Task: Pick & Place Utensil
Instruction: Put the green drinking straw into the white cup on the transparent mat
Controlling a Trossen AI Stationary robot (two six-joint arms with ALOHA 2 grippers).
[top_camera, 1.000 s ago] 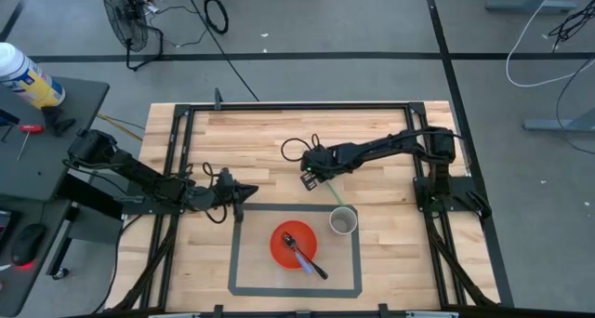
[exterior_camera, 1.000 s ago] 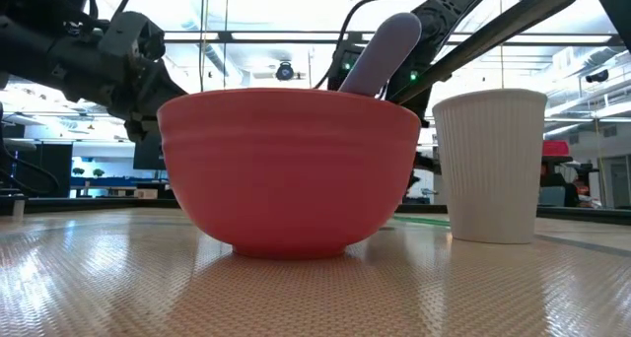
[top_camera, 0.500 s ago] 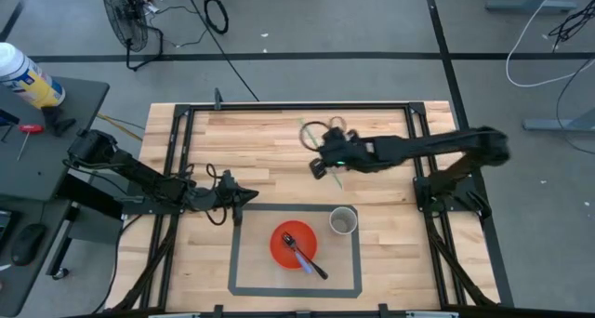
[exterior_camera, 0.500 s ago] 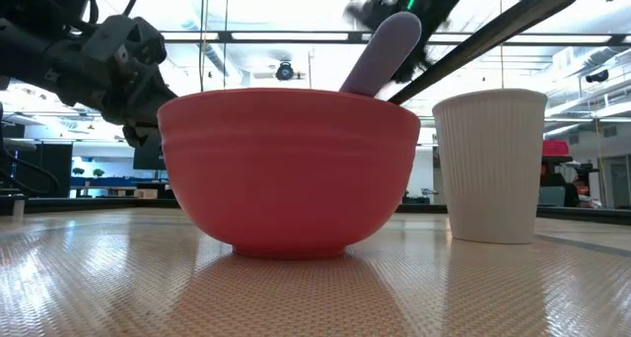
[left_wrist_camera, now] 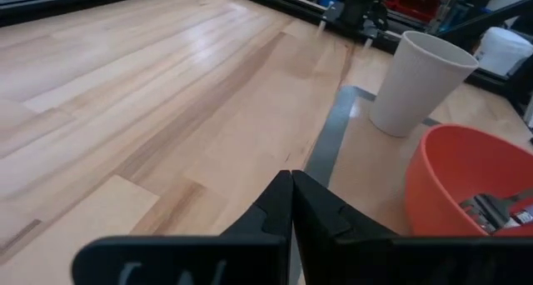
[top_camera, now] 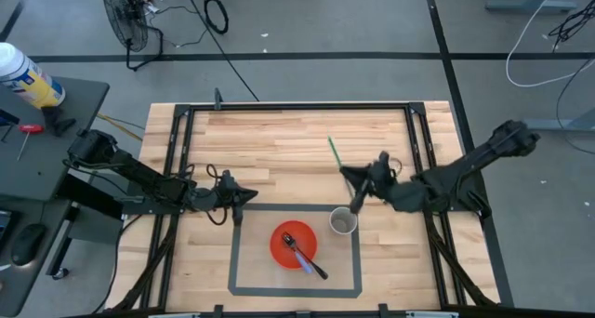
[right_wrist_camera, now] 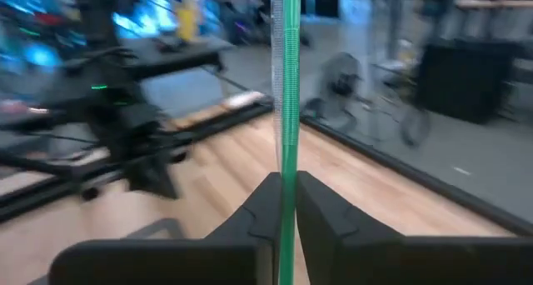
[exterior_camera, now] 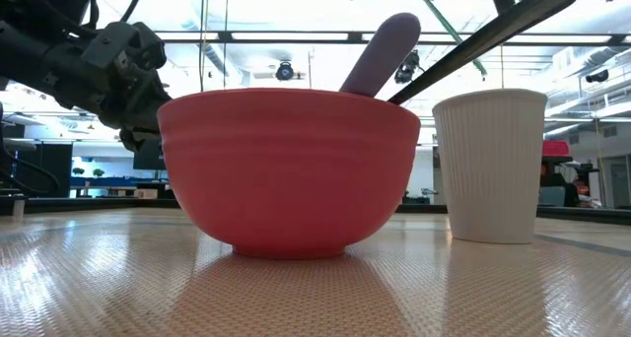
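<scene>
My right gripper (top_camera: pixel 350 176) is above the table, just far of the white cup (top_camera: pixel 343 221), and is shut on a thin green stick (top_camera: pixel 333 152). The stick also shows in the right wrist view (right_wrist_camera: pixel 288 77) and in the low view (exterior_camera: pixel 450 27). A red bowl (top_camera: pixel 293 245) stands left of the cup inside a grey tape rectangle. It holds a purple-handled utensil (exterior_camera: pixel 381 53) and a black-handled utensil (exterior_camera: pixel 488 36), both leaning on its rim. My left gripper (top_camera: pixel 244 195) is shut and empty at the rectangle's far left corner. My right gripper pinches the green stick between its two fingers (right_wrist_camera: pixel 310 203), partway along its length. The stick's long free part runs across the fingers, toward the table's far side. It is lifted clear of the table.
The grey tape rectangle (top_camera: pixel 234 253) marks the near middle of the wooden table. A black frame (top_camera: pixel 297 105) runs along the table's far and side edges. Bare wood lies between the two arms at the far middle.
My right gripper has risen from the table's far middle and swung toward the right, ending just far of the cup. It has turned about, and the green stick has been lifted clear and now points toward the far side.
</scene>
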